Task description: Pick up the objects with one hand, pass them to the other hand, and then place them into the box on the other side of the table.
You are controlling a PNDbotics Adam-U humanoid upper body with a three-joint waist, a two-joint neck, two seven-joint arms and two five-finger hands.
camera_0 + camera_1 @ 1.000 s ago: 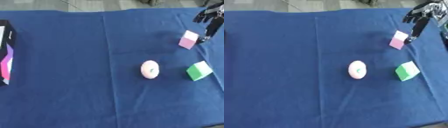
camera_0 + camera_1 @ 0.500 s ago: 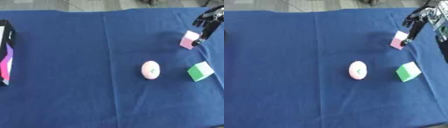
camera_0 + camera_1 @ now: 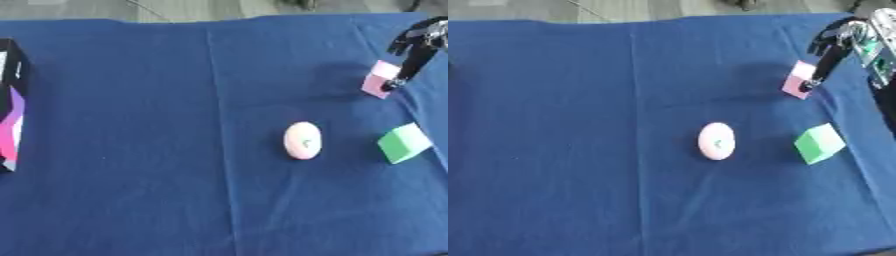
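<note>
A pink block [image 3: 380,85] stands tilted on the blue cloth at the far right. My right hand [image 3: 836,44] comes in from the upper right, and one straight finger reaches down to touch the block's right edge; the other fingers are spread above it. A pink oval object [image 3: 303,140] lies near the middle. A green block [image 3: 404,143] sits to its right near the cloth's edge. A black box with pink and purple sides [image 3: 10,105] stands at the left edge. My left hand does not show.
The blue cloth [image 3: 131,175] covers the whole table. Grey floor shows along the far edge.
My right hand has lowered slightly, its finger staying against the pink block. The other things have not moved.
</note>
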